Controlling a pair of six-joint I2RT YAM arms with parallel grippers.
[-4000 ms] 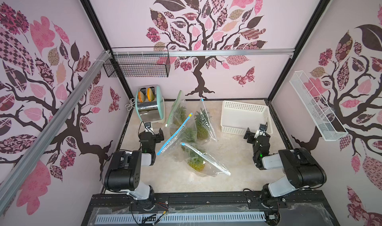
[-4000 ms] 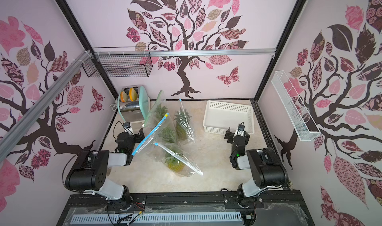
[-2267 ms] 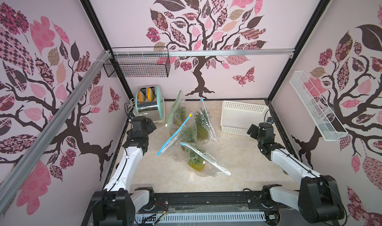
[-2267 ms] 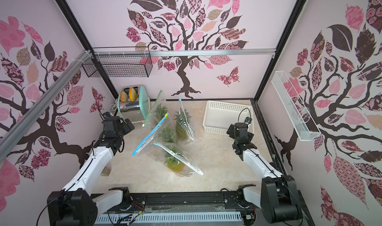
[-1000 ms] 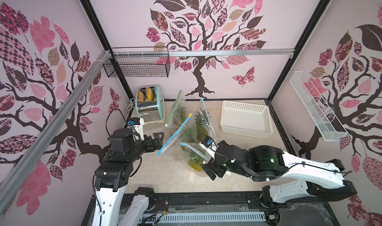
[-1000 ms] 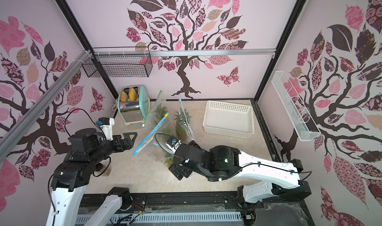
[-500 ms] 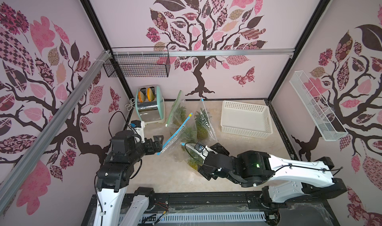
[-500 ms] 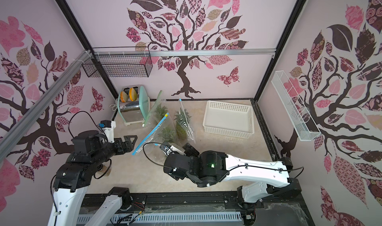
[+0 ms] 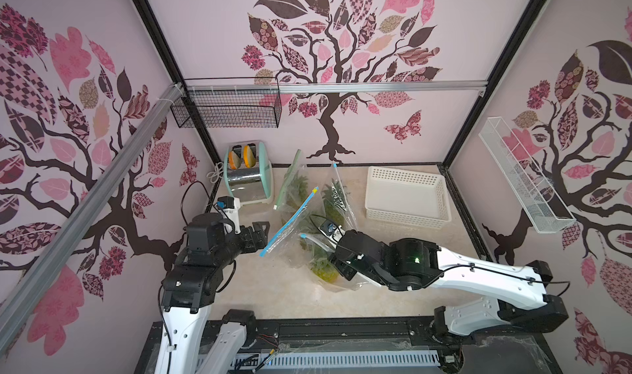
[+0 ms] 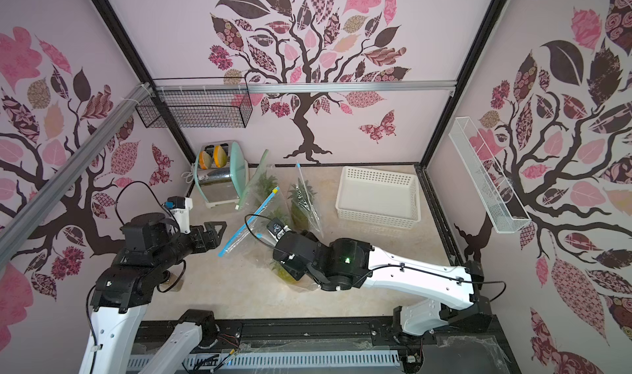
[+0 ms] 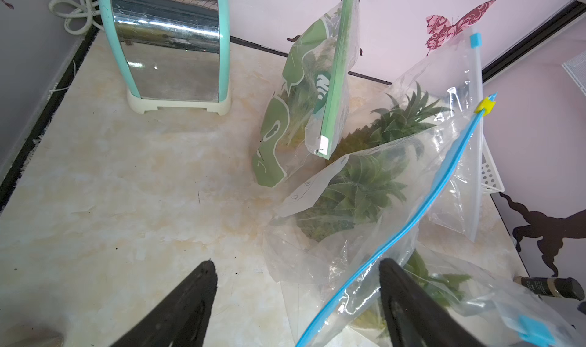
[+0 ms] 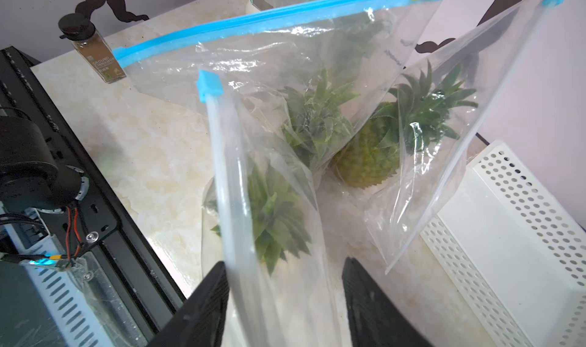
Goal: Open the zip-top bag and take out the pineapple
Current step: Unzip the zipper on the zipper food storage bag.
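**Top views.** A cluster of bagged pineapples stands just beside the white perforated plastic basket (image 9: 407,221). The left gripper (image 9: 264,235) sits on the cluster's side away from the basket. It is at the low end of the clear zip-top bag with a blue zip strip and yellow slider (image 9: 294,215). The white right arm (image 9: 478,273) reaches over the clear zip-top bag with a pale zip track and blue slider (image 9: 345,284), near the basket. A yellow-green pineapple (image 9: 323,274) is inside that bag.

**Left wrist.** The fingers (image 11: 409,304) are spread wide and grip nothing. The blue strip crosses behind one finger; whether they touch cannot be told. The strip looks sealed along its visible length.

**Right wrist.** The right gripper (image 12: 285,264) has its jaws apart, straddling the pale track with nothing pinched. The track looks shut, and the blue slider sits at its end.

**Progress (a judgement).** No bag has been opened, so unzipping and taking out the fruit both remain. With two bags approached at once, the target bag is not settled.

**Writing.** A brown glass spice jar with a black cap (image 12: 95,57) stands well apart from the basket and reads "GROUND CINNAMON". The white lettering on the green-printed plastic bag (image 11: 301,91) is folded and unreadable.
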